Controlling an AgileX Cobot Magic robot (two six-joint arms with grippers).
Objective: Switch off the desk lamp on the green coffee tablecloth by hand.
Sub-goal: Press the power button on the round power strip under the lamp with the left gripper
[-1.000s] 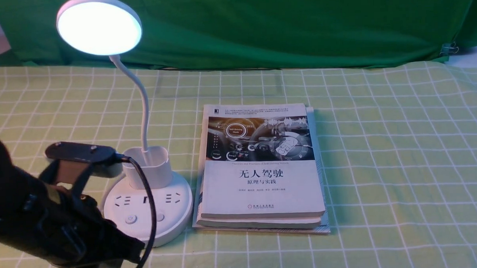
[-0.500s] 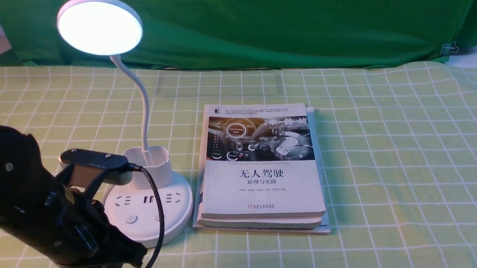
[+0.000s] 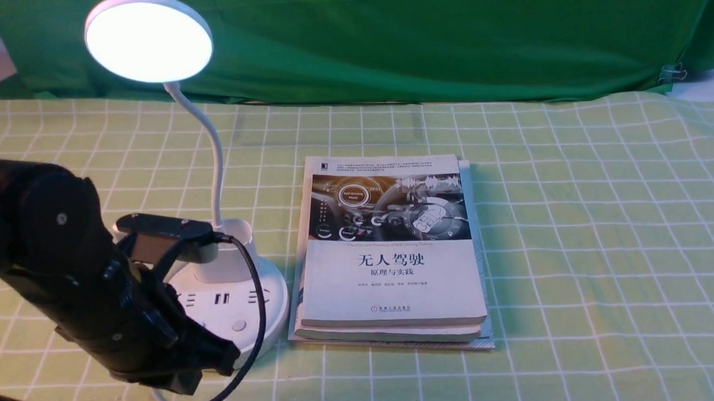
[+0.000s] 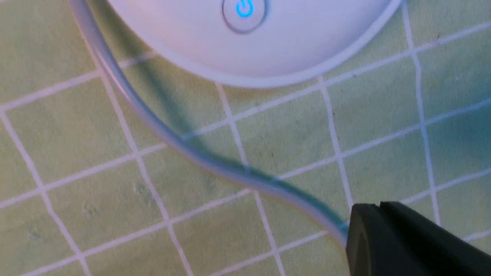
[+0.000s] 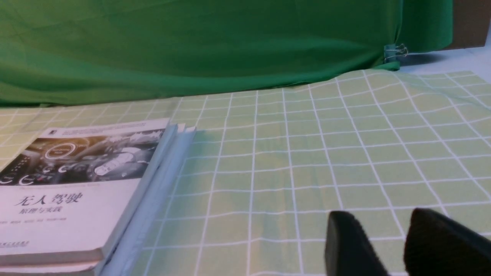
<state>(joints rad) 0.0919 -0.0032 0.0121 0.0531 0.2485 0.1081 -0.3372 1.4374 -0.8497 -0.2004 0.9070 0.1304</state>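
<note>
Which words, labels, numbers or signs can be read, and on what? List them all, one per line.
"无人驾驶": top book
"原理与实践": same cover
"Theories and Practices of Self-Driving Vehicle": same cover
"Self-Driving Mode": cover picture
"机械工业出版社", "China Machine Press": cover's foot
Power sign: lamp button
Too small: cover's top lines, author line, other dial text
</note>
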